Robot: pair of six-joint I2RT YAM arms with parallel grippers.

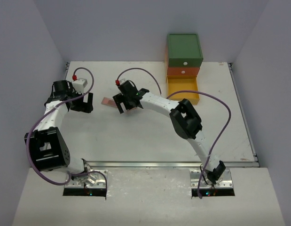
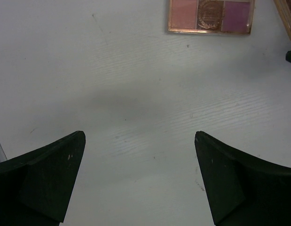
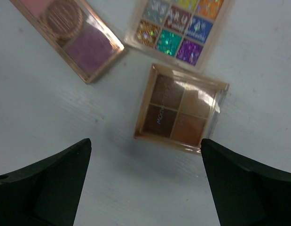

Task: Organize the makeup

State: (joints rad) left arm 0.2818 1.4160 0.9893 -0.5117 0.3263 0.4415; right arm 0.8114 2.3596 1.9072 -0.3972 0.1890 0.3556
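Observation:
Three flat palettes lie together at the table's middle left. In the right wrist view I see a brown four-pan palette (image 3: 180,110), a pink-purple palette (image 3: 72,33) and a glitter palette (image 3: 183,28). My right gripper (image 3: 146,143) is open and empty, hovering just above and near the brown palette; from above it (image 1: 126,104) covers most of the group. The pink-purple palette (image 1: 107,101) shows to its left and at the top of the left wrist view (image 2: 210,14). My left gripper (image 2: 139,136) (image 1: 84,103) is open and empty over bare table, left of the palettes. No bottles are in view.
The green-orange-yellow drawer chest (image 1: 184,61) stands at the back right with its yellow bottom drawer (image 1: 183,90) pulled open. The right arm stretches across the table's middle from its base to the palettes.

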